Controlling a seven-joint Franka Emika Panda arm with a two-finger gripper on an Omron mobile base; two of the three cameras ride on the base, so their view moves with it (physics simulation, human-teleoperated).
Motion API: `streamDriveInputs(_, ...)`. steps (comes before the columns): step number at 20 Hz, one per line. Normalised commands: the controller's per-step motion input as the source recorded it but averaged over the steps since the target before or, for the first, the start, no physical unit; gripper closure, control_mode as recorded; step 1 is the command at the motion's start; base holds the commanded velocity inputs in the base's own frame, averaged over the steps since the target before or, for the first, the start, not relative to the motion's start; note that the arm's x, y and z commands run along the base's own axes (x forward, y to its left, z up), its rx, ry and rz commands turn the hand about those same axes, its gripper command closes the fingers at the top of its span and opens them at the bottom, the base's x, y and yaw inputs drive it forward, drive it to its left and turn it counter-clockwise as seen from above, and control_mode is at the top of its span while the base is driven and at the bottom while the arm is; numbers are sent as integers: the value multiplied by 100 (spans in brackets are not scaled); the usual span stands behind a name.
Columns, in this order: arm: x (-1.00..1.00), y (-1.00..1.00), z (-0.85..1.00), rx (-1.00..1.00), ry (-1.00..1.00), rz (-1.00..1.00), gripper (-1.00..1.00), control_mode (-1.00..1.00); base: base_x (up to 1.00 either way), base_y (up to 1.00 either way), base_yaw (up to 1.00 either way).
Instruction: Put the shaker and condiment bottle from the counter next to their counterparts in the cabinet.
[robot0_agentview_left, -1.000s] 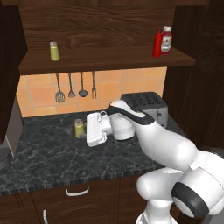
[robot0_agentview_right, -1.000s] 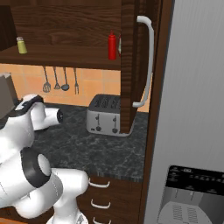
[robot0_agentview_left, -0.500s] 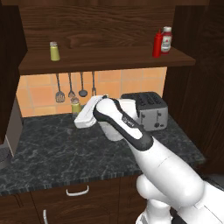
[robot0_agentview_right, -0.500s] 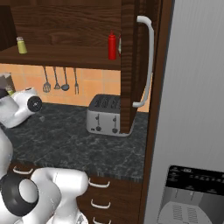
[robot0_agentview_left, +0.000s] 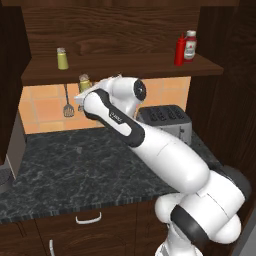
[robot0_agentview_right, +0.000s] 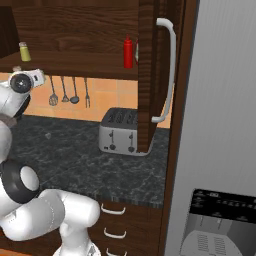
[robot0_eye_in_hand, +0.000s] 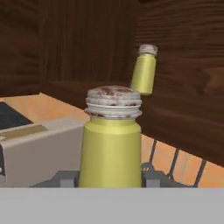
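Below cabinet shelf (robot0_agentview_left: 125, 70), end effector (robot0_eye_in_hand: 112, 177) half-hidden gripping shaker (robot0_eye_in_hand: 112, 140)

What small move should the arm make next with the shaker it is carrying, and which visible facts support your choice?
Probably raise it a little further, then carry it in over the shelf. The gripper is shut on the shaker, which hangs just below the front edge of the cabinet shelf, while its counterpart stands on that shelf, up and to the left. The red condiment bottle is already on the shelf.

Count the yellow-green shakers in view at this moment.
2. One shaker is held in the gripper, lifted just below the shelf. The other shaker stands on the shelf's left end. None seems hidden.
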Motion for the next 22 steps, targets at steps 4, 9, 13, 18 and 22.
streamDriveInputs(4, 72, -22, 100, 0, 7, -19, 100, -100, 0, 0, 0)
streamDriveInputs(9, 31, -1, 81, 2, 2, -15, 100, -100, 0, 0, 0)
streamDriveInputs(13, 6, 0, -2, 0, 0, 0, 100, -100, 0, 0, 0)
streamDriveInputs(18, 27, 4, -29, 4, -3, 0, 100, -100, 0, 0, 0)
streamDriveInputs(22, 50, -15, -14, 15, -1, 0, 100, -100, 0, 0, 0)
